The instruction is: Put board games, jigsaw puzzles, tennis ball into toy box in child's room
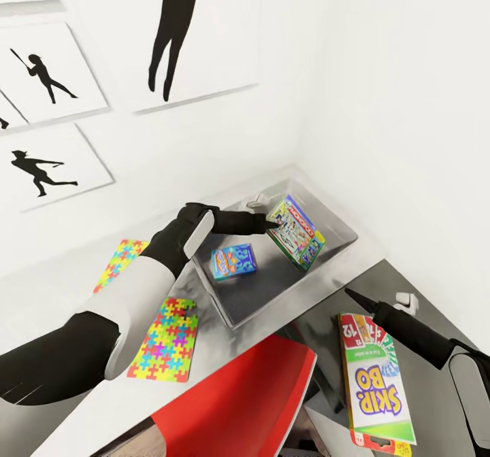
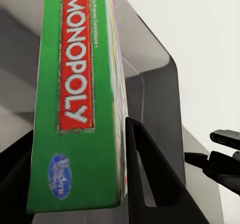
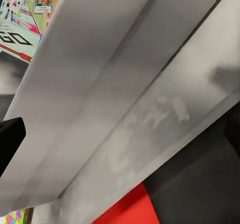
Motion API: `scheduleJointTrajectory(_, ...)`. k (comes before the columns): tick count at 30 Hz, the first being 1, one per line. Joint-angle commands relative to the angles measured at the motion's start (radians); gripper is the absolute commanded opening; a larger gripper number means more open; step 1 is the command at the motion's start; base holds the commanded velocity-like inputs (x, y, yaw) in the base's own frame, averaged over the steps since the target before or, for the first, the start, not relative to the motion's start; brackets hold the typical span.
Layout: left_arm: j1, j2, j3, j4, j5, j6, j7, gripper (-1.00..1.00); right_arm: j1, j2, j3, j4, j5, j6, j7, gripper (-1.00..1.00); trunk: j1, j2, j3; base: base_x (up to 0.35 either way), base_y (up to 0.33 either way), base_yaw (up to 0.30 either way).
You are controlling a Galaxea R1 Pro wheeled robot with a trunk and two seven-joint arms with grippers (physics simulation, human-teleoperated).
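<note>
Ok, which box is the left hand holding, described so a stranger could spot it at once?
Start at the large shallow light-grey toy box in the corner of the pale mottled table. Two boxes are over it: a small blue box lying on its floor, and, held tilted by the black left hand, the one you want. It is the green-edged Monopoly box with a red name band.

L arm (image 1: 129, 300): white shell forearm, black upper section and black wrist. L gripper (image 1: 271, 224): black, wedge-shaped fingers (image 2: 150, 179). R arm (image 1: 435, 345): black tapered forearm, white shell near elbow.
</note>
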Motion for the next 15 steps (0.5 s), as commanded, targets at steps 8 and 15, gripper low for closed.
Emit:
scheduleJointTrajectory(8,0.000,0.000,0.000,-0.002,0.004,0.005,-0.001,-1.00,0.000,0.000,-0.003,0.000,-0.001,0.006,0.002,1.00,0.000,-0.002,-0.009,0.000,0.000,0.000)
scheduleJointTrajectory(15,0.000,0.000,0.000,-0.008,0.004,0.005,-0.001,-1.00,0.003,0.001,-0.007,0.001,0.008,0.002,0.002,1.00,0.000,-0.002,-0.009,0.000,0.000,0.000)
